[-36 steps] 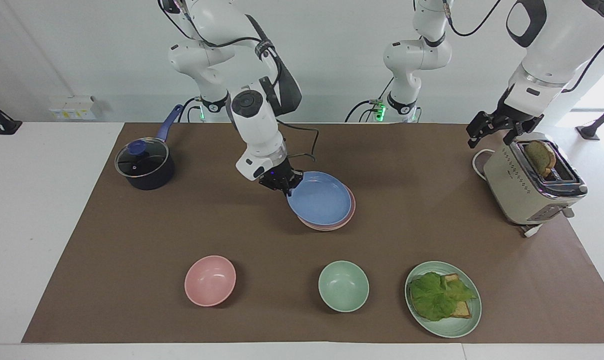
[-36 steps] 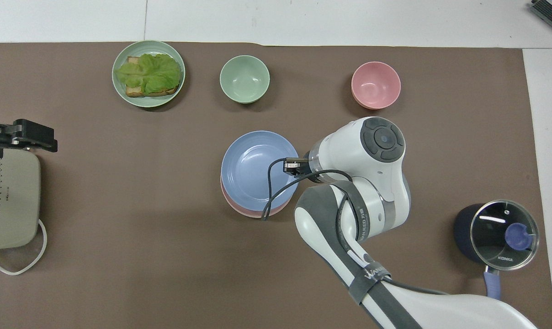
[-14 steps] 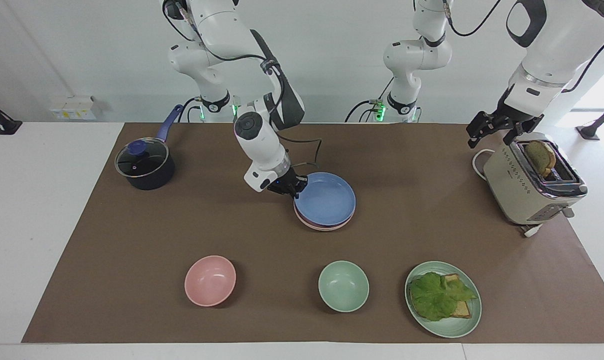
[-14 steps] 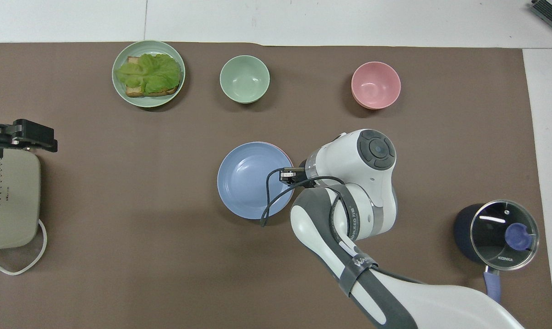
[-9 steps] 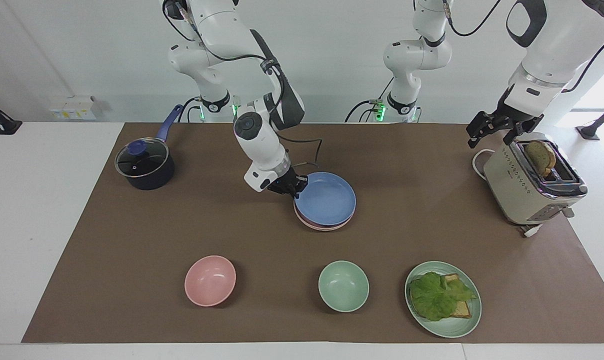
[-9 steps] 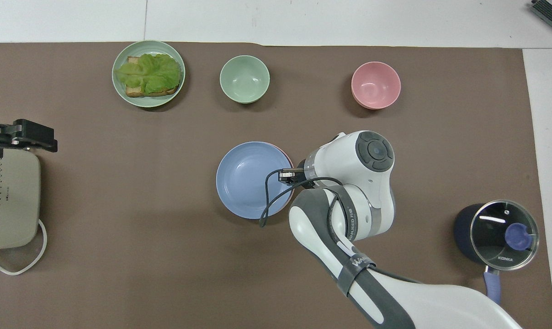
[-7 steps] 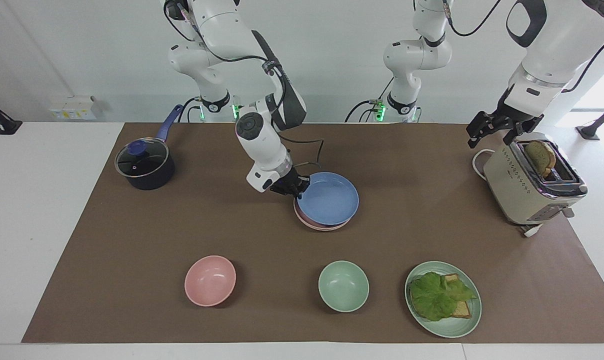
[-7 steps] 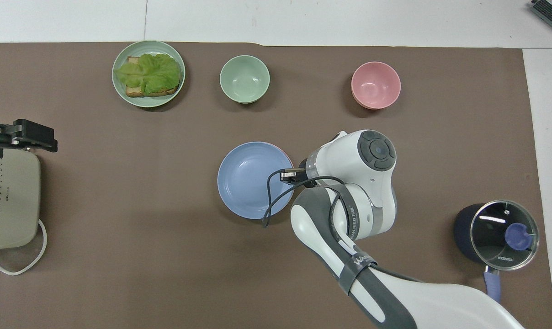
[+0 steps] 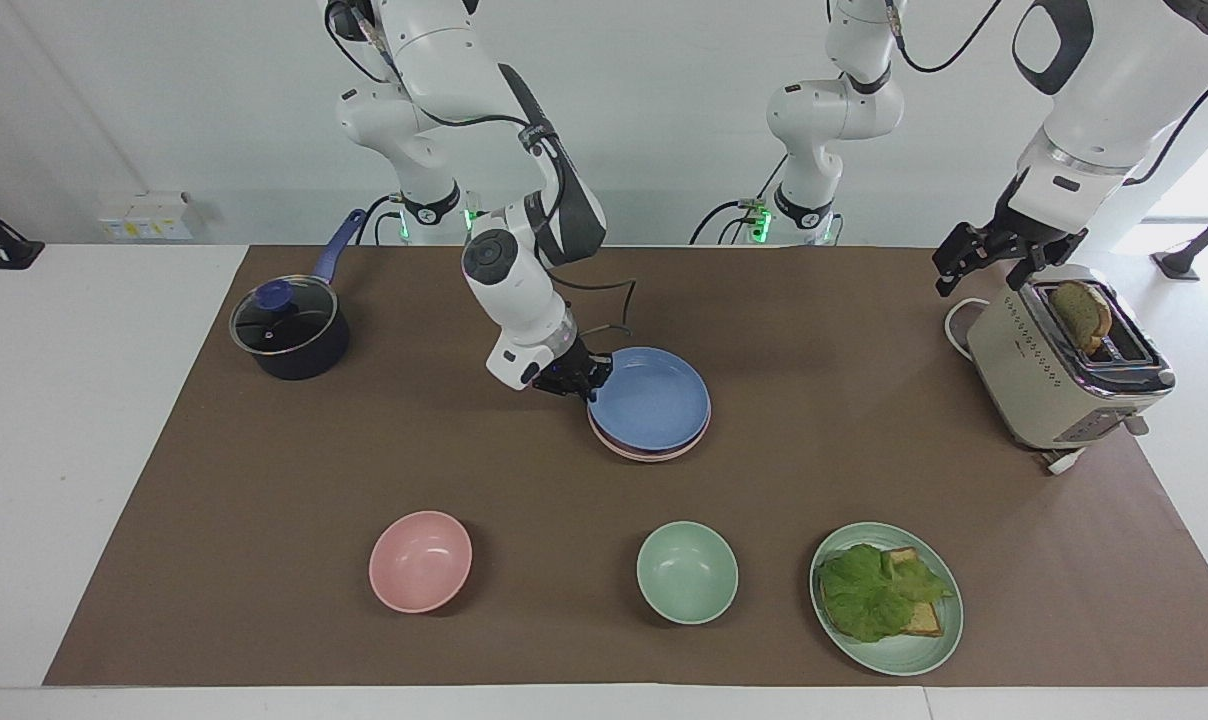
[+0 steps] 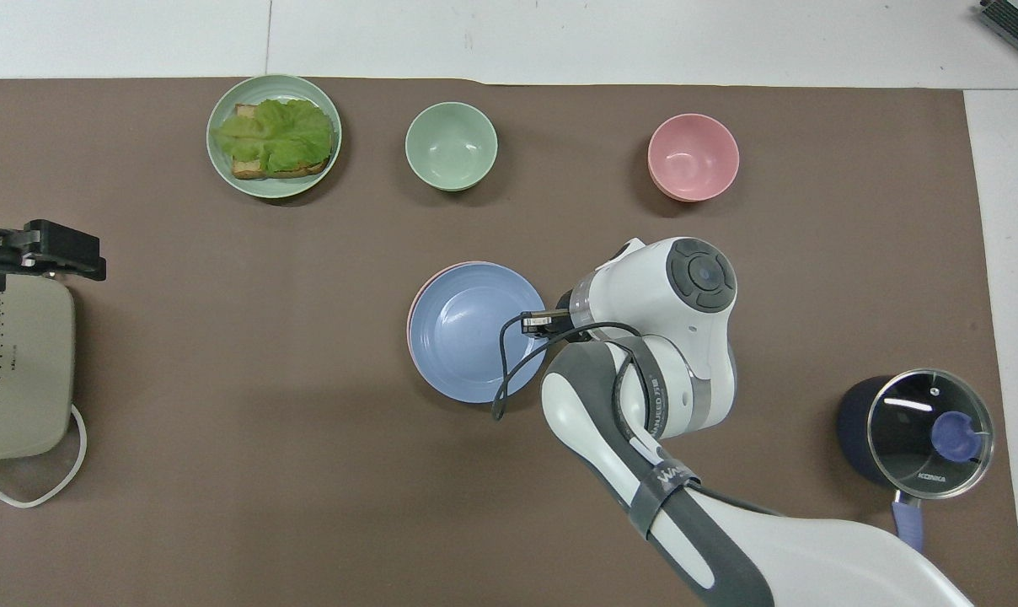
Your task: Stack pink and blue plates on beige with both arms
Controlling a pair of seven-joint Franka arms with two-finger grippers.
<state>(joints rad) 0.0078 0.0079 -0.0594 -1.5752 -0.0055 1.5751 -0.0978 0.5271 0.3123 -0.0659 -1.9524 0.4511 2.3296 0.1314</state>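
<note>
Facing view: right tool point(image 9: 576, 381) sits low at the rim of the blue plate point(image 9: 650, 398), on the side toward the right arm's end of the surface; whether its fingers are apart or clamped on the rim cannot be told. Blue plate lies on top of the pink plate point(image 9: 654, 452), whose edge shows beneath it; a beige plate under these two cannot be made out. The stack rests near the middle of the brown mat point(image 9: 264, 470). Overhead view shows the pink plate's rim point(image 10: 442, 271) peeking out from under the blue plate point(image 10: 467, 337). Left tool point(image 9: 984, 255) hangs over the corner of the toaster point(image 9: 1059, 375) at the left arm's end, fingers apart, holding nothing; that arm waits. A slice of bread point(image 9: 1082, 312) stands in the toaster slot. Along the surface edge farthest from the robots stand a pink bowl point(image 9: 420, 560), a green bowl point(image 9: 686, 572) and a green plate point(image 9: 899, 655) carrying bread and lettuce point(image 9: 876, 592). A lidded saucepan point(image 9: 289, 335) stands near the corner at the right arm's end.
</note>
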